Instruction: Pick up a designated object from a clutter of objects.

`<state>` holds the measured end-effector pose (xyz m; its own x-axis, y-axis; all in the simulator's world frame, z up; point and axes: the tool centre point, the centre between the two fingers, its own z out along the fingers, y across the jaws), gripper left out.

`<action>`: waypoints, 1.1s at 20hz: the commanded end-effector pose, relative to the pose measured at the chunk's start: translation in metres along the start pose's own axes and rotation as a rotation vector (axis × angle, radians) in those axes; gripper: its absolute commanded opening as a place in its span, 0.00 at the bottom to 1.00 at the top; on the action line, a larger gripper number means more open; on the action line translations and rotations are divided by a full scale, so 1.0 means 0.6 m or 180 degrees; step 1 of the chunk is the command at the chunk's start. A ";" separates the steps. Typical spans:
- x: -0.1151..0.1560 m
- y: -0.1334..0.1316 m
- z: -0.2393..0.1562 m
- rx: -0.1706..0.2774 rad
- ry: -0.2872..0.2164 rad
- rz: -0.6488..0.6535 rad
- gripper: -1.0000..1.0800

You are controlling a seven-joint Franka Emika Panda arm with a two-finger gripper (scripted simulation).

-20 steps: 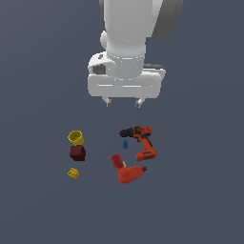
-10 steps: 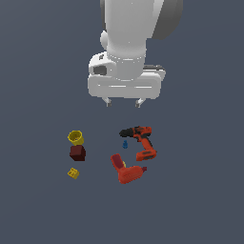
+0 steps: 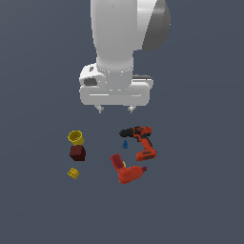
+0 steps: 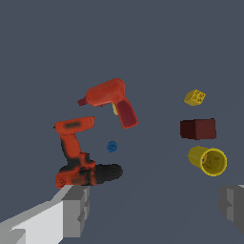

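Yellow cup [image 3: 75, 137]: small, round, hollow, smooth glossy wall, standing upright on the desk [image 3: 200, 200] with its open mouth [image 4: 212, 163] turned up. Just beside it, touching or nearly so, the dark red cube [image 3: 77, 153], matte and sharp-edged. Beyond the cube from the cup, a little apart, the yellow brick [image 3: 73, 173], flat and studded, smaller than the cup. Well apart from the cup, toward the exterior view's right: the tiny blue piece [image 3: 125, 144], then the orange-and-black drill [image 3: 141, 141] and the red drill [image 3: 126, 170], both lying flat, hard plastic bodies with angled handles.

Tool [image 3: 115, 109] high above the desk, nearer the drills than the cup, wide open, holding nothing; two short grey fingertips [image 4: 76, 209] far apart in the wrist view.

Step in hand, by judgement: approach, not yet begun in earnest. To do well: shift sideways until centred over the cup, away from the drills. Turn the wrist so the fingers straddle the cup's wall without one landing on the cube. Descend straight, close gently across the round body; smooth curved plastic likely to roll or squirt out if pinched off-centre. No confusing with the brick of like colour.
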<state>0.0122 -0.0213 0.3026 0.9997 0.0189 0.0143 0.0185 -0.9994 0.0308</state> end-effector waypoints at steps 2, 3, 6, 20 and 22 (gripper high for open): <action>0.004 0.030 0.029 0.0008 -0.0008 -0.0068 0.96; 0.004 0.040 0.039 0.0011 -0.0010 -0.0092 0.96; 0.005 0.075 0.072 0.0021 -0.0016 -0.0174 0.96; -0.036 0.262 0.257 0.0077 -0.0033 -0.0612 0.96; -0.046 0.283 0.278 0.0083 -0.0033 -0.0663 0.96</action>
<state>-0.0058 -0.1861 0.1505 0.9775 0.2110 -0.0007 0.2110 -0.9775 0.0072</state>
